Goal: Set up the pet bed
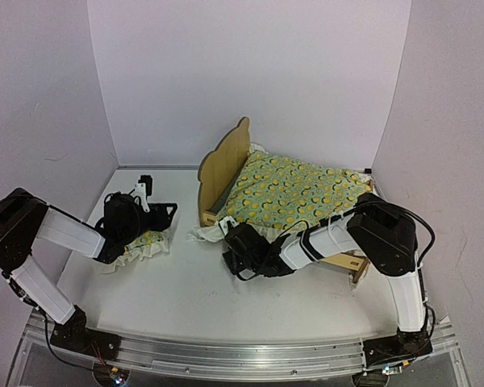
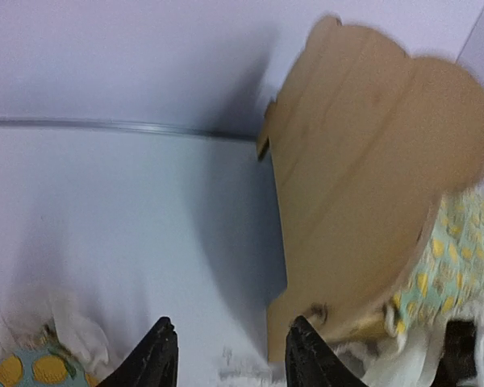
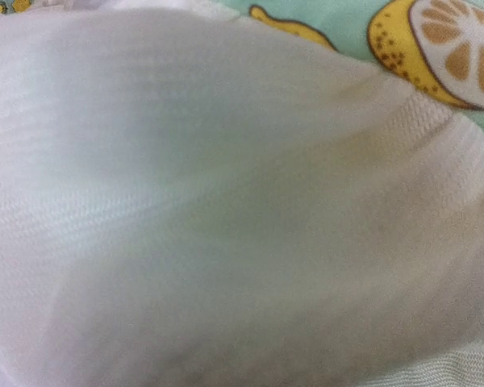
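Plywood pet bed (image 1: pixel 223 165) w/ ruffled quilt (image 1: pixel 294 189)

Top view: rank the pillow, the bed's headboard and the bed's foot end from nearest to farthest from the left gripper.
1. Pillow, right beside the left gripper.
2. Headboard, to its right.
3. Foot end, far right.

The quilt (image 1: pixel 294 193) hides the floor of the bed (image 1: pixel 222 165). Blurred white ruffle (image 3: pixel 226 201) fills the right wrist view, covering the fingers of the right end effector (image 1: pixel 230 235). In the left wrist view the headboard (image 2: pixel 371 177) is smeared and the pillow (image 2: pixel 28 367) is cut off at 7 o'clock.
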Controlling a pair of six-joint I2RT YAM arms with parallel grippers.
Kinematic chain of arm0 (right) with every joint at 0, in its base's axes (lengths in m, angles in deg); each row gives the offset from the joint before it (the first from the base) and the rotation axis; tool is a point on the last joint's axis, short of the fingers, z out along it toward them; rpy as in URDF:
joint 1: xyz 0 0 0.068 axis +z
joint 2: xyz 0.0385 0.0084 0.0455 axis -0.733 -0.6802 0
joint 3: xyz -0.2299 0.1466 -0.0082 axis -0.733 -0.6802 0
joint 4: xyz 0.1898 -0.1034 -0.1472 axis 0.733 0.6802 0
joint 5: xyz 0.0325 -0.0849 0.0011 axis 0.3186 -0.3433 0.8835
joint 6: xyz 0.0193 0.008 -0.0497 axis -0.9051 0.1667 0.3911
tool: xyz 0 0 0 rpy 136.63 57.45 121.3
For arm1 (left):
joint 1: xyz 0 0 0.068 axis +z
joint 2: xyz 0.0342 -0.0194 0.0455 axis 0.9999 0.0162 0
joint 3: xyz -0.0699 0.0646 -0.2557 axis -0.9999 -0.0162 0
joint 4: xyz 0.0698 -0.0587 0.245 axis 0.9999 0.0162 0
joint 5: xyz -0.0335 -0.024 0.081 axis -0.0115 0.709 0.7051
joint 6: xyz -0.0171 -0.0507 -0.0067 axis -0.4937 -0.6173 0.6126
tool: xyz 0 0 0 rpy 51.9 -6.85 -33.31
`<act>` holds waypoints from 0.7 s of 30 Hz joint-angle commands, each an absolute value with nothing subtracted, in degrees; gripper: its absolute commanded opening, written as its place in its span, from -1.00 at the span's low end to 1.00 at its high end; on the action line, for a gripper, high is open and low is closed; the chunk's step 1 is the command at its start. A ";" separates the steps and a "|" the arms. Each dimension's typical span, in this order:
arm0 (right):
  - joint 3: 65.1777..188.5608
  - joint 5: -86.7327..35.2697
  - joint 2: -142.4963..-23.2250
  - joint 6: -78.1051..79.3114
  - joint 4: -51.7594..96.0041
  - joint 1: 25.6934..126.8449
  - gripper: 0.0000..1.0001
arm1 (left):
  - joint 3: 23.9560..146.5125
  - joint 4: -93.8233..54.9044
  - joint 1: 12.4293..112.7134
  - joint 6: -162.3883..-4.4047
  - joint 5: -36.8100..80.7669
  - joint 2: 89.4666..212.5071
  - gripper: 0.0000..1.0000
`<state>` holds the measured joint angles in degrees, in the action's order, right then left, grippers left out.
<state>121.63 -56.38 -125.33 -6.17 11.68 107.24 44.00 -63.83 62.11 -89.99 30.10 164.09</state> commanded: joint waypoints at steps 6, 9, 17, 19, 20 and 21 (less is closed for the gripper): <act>123.23 -54.92 -121.40 -6.83 9.84 107.18 -1.00 | 42.34 -59.59 59.89 -93.34 16.60 170.66 0.20; 123.17 -54.28 -121.34 -6.37 9.76 107.18 -1.00 | 44.04 -55.54 59.80 -84.58 14.65 171.49 0.17; 122.64 -53.03 -120.93 -5.99 8.78 107.23 -1.00 | 56.56 -44.92 60.84 -75.56 7.74 180.23 0.85; 122.40 -52.99 -120.43 -5.81 8.58 107.21 -1.00 | 59.79 -44.55 60.94 -75.81 7.23 183.88 0.87; 122.23 -52.95 -120.17 -5.66 8.48 107.22 -1.00 | 60.80 -44.11 60.93 -75.63 6.69 185.32 0.87; 122.10 -52.93 -119.95 -5.43 8.37 107.20 -1.00 | 61.32 -43.91 60.95 -75.81 6.51 186.65 0.87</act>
<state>121.60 -53.43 -124.98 -5.95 11.22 107.24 57.27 -46.70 60.41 -77.77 10.19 182.30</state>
